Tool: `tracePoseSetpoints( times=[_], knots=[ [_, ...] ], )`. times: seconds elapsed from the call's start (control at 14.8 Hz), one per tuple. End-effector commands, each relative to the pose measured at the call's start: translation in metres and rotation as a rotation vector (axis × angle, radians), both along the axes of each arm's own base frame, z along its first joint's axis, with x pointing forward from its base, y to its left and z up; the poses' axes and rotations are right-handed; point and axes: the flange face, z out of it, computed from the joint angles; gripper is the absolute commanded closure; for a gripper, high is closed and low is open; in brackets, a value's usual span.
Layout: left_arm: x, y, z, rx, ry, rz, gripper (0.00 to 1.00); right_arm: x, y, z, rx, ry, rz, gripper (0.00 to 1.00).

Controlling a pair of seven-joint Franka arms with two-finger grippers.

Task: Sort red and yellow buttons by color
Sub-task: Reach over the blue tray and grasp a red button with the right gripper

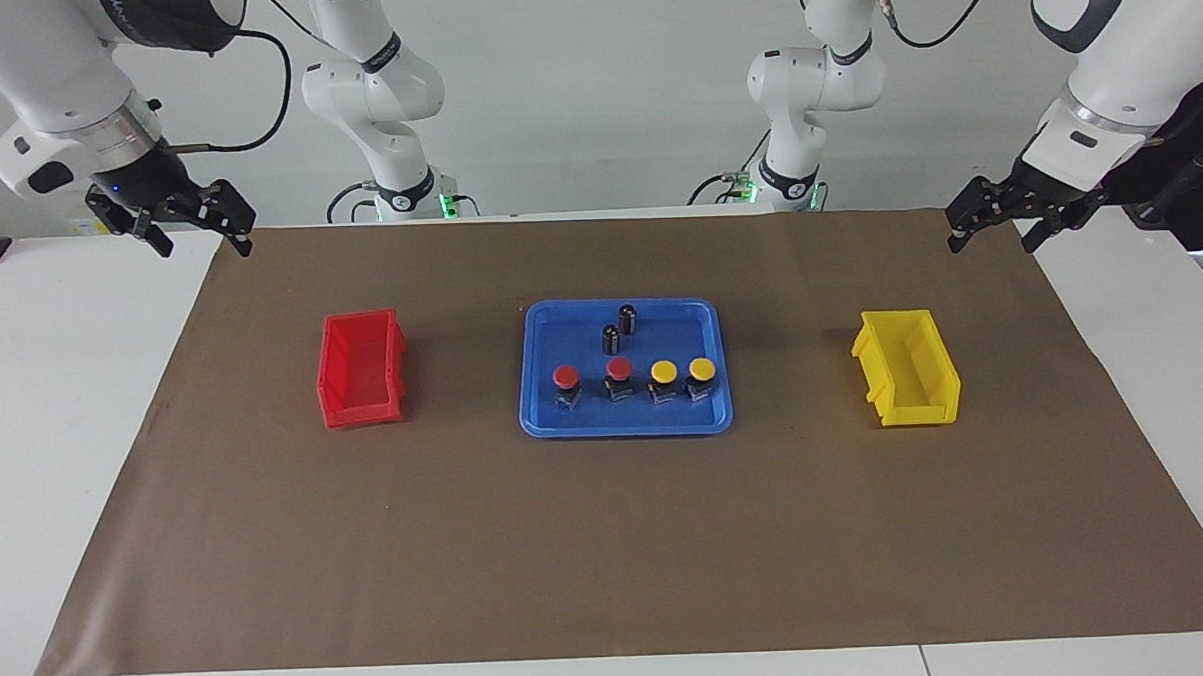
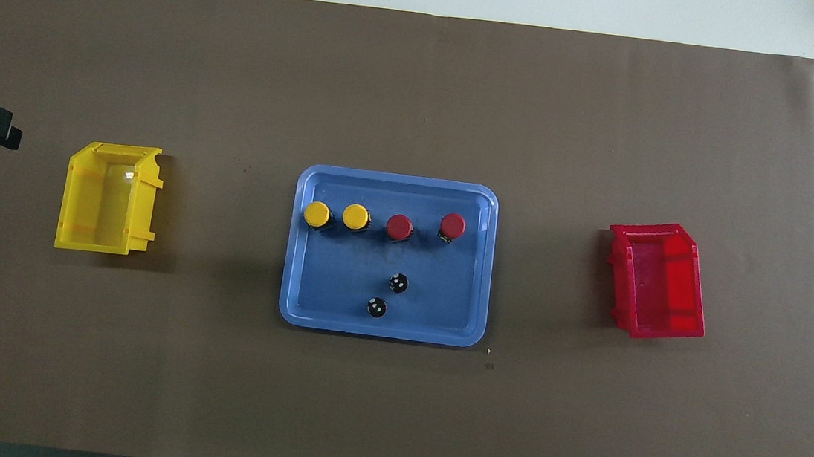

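At centre frame in the blue plastic tray [image 1: 538,380], we see round-capped red buttons [image 1: 566,377] toward our open right gripper [image 1: 201,235] at upper left, yellow buttons [image 1: 701,370] toward our open left gripper [image 1: 993,232] at upper right.

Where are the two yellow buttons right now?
The yellow buttons stand in the blue tray, beside the red buttons, toward the left arm's end.
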Motion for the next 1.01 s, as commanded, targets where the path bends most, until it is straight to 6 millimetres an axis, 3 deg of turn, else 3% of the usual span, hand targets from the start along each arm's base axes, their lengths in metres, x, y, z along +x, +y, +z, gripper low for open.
tracePoseSetpoints(
  times=[0.0, 0.41, 0.95],
  knots=[
    [-0.009, 0.003, 0.0, 0.01, -0.006, 0.013, 0.0, -0.004, 0.0, 0.003, -0.006, -0.014, 0.013, 0.0],
    [-0.009, 0.003, 0.0, 0.01, -0.006, 0.013, 0.0, -0.005, 0.0, 0.002, -0.005, -0.011, 0.015, 0.0],
    [-0.009, 0.003, 0.0, 0.01, -0.006, 0.013, 0.0, 0.003, 0.016, 0.003, -0.021, -0.025, 0.044, 0.0]
  ],
)
